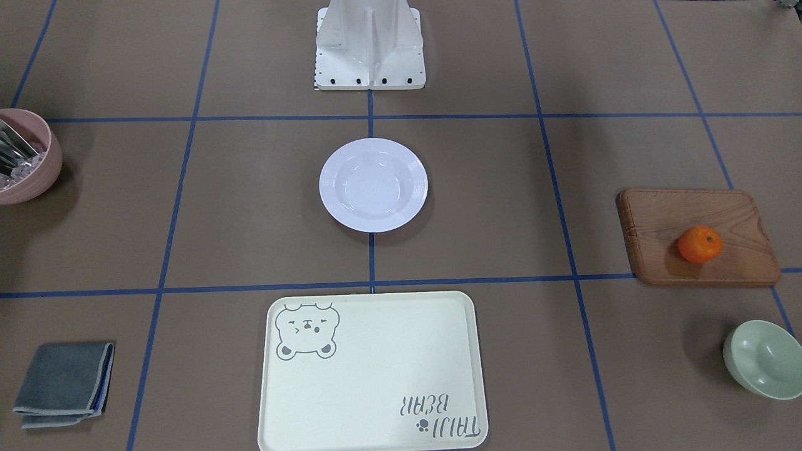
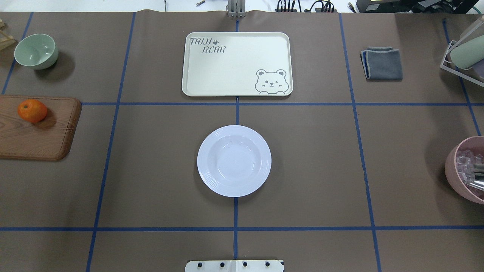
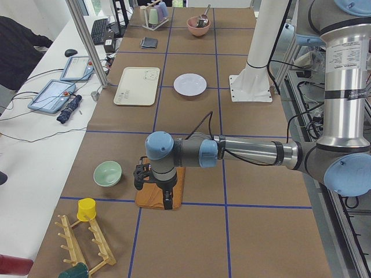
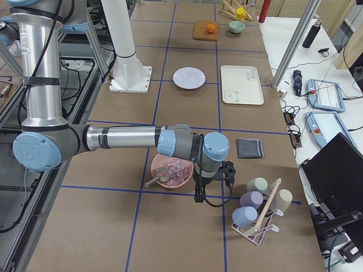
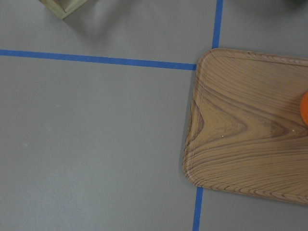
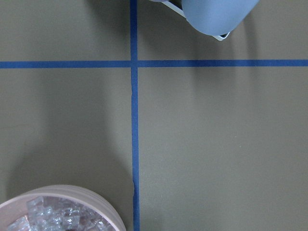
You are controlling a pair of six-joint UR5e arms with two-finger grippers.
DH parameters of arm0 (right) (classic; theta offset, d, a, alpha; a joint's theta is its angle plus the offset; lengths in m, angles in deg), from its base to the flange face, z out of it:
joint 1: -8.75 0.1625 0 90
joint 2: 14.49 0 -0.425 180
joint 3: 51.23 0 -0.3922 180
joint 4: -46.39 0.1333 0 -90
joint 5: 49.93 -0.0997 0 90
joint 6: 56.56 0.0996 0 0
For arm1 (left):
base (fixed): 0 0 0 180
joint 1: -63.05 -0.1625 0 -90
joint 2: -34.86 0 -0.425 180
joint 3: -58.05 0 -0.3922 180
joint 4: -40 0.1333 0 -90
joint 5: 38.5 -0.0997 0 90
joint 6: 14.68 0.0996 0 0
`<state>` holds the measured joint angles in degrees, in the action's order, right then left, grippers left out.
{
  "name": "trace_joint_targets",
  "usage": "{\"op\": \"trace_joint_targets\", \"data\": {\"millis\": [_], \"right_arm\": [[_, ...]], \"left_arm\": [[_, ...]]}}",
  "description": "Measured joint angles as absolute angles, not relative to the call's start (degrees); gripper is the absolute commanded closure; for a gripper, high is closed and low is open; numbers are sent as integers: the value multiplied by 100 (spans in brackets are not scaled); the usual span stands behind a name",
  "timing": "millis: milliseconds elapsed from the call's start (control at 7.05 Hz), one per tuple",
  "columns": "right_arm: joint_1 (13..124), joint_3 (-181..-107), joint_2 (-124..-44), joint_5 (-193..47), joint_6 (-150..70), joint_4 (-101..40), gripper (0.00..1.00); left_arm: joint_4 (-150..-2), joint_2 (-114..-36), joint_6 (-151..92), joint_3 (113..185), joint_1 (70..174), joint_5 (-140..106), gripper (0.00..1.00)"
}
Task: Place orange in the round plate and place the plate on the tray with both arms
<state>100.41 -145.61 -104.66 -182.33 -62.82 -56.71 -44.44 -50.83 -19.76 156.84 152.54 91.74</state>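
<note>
The orange (image 1: pixel 700 243) (image 2: pixel 32 110) lies on a brown wooden board (image 1: pixel 695 213) at the table's end on my left. The white round plate (image 1: pixel 332 188) (image 2: pixel 206 162) sits empty at the table's centre. Beyond it lies the cream bear tray (image 1: pixel 376 369) (image 2: pixel 236 64), also empty. My left gripper (image 3: pixel 141 174) hovers over the board's outer end; the left wrist view catches only the orange's edge (image 5: pixel 304 108). My right gripper (image 4: pixel 197 185) hangs beside the pink bowl (image 4: pixel 172 171). Neither gripper appears outside the side views, so I cannot tell whether they are open or shut.
A pale-green bowl (image 2: pixel 36 51) stands near the board. A folded grey cloth (image 2: pixel 382 63) lies right of the tray. The pink bowl (image 2: pixel 467 170) holds ice cubes and a metal utensil. A mug rack (image 4: pixel 258 209) and a wooden peg rack (image 3: pixel 87 243) stand at the table's ends.
</note>
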Motion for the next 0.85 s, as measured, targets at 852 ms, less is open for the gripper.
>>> {"op": "trace_joint_targets", "data": {"millis": [852], "right_arm": [[10042, -14589, -10484, -18283, -6282, -5669, 0]], "left_arm": [[-4447, -5126, -1971, 15706, 15252, 9176, 2]]}}
